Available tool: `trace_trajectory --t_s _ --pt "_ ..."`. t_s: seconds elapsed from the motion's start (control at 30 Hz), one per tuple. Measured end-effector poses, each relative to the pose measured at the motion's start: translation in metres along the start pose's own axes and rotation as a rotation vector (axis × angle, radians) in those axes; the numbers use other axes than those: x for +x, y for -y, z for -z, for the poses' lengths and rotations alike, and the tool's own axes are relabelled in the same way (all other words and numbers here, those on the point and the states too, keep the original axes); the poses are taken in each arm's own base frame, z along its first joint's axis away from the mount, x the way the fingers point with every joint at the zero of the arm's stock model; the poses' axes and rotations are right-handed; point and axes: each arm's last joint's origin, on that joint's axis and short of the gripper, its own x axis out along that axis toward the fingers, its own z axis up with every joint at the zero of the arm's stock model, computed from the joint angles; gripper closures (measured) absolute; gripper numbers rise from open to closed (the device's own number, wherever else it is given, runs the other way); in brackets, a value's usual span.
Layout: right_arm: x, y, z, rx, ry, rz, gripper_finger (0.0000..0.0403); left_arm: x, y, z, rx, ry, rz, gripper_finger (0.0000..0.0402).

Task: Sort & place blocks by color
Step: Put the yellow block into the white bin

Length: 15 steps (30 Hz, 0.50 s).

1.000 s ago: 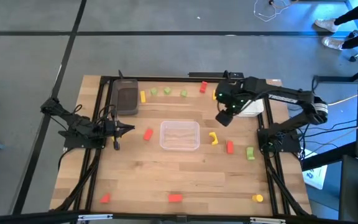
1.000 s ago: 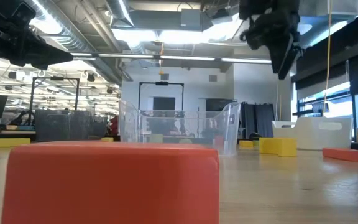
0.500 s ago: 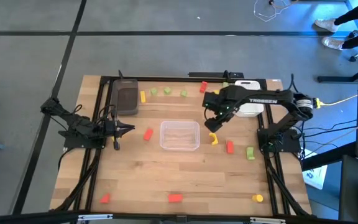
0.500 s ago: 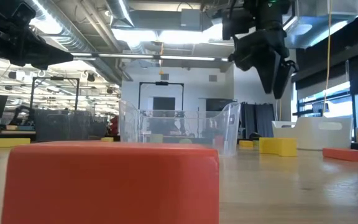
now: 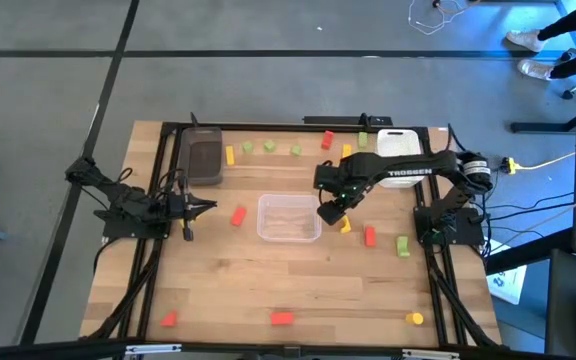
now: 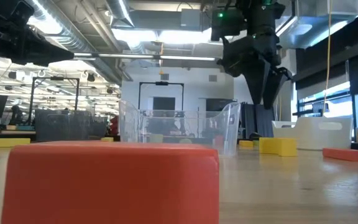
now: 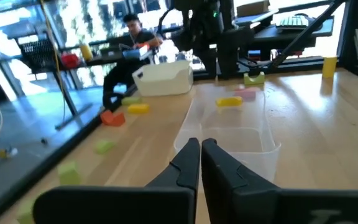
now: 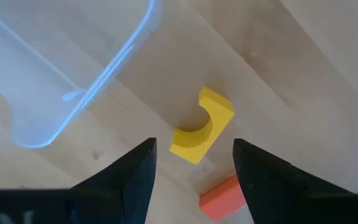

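Yellow arch-shaped block (image 8: pixel 201 126); clear tray (image 8: pixel 55 81)

Red block (image 6: pixel 110 180) up close; clear tray (image 6: pixel 178 127) behind; right claw (image 6: pixel 269 93) hangs above

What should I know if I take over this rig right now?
Right claw: open, above the yellow arch block beside the clear tray, nothing held.
Left claw: shut, empty, waiting at the table's left side.
Blocks: scattered on the table; a red one lies near the arch.
Done: the clear tray looks empty.
Left: grasp the arch, then sort all the rest.
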Motion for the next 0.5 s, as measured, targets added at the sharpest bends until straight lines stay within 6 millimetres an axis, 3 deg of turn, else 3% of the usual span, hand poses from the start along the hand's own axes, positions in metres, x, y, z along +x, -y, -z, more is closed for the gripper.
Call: trace_trajectory --t_s 0.3,0.5 --pt "0.013 -0.001 -0.002 0.064 0.01 0.093 0.019 -0.004 -0.011 -0.043 0.032 -0.047 0.002 0.0396" --pt "0.014 0.003 0.003 0.104 -0.026 0.163 0.019 0.005 -0.008 -0.071 0.048 -0.156 -0.027 0.0385"
